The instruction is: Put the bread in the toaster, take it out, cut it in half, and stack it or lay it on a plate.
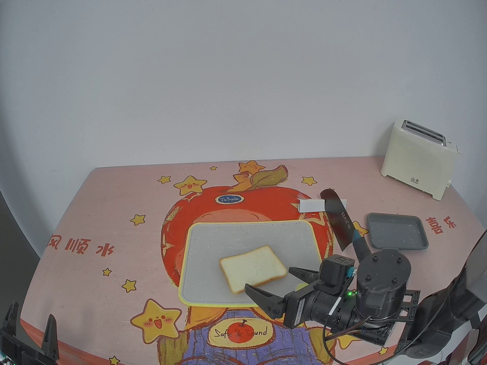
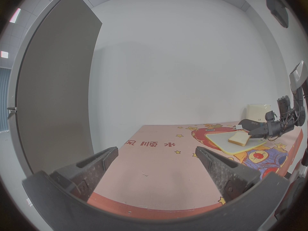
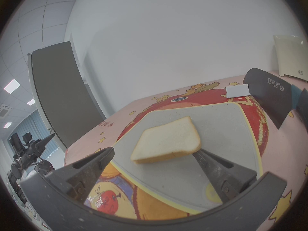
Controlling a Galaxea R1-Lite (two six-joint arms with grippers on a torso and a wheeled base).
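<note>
Head view
- Bread (image 1: 252,268): one uncut slice, lying flat on the near right part of the cutting board (image 1: 228,234).
- Right claw (image 1: 270,279): low over the board's near right corner with its fingers spread wide. It holds nothing. One tip is just beside the slice's right corner and the other is by the slice's near edge.
- Left claw (image 1: 30,320): at the table's (image 1: 91,214) near left corner, well apart from the board, fingers pointing up and apart.
- Knife (image 1: 339,224): dark blade just right of the board, its tip by a small white block (image 1: 317,205).
- Grey tray (image 1: 396,230): to the right of the knife.
- Toaster (image 1: 418,158): at the far right corner of the table.

Left wrist view
- Left claw (image 2: 157,164): wide open with nothing between the fingers, above the table's edge.
- Bread (image 2: 239,138): far off on the cutting board (image 2: 224,145), with the right claw (image 2: 256,132) beside it and the toaster (image 2: 258,111) behind.

Right wrist view
- Right claw (image 3: 154,154): fingers far apart and holding nothing. The bread (image 3: 166,140) sits between and just ahead of the tips. Whether one tip touches the crust, I cannot tell.
- Cutting board (image 3: 224,125): under the slice.
- Knife (image 3: 271,93): beyond the board, next to the white block (image 3: 237,90).
- Toaster (image 3: 290,56): farther back.
</note>
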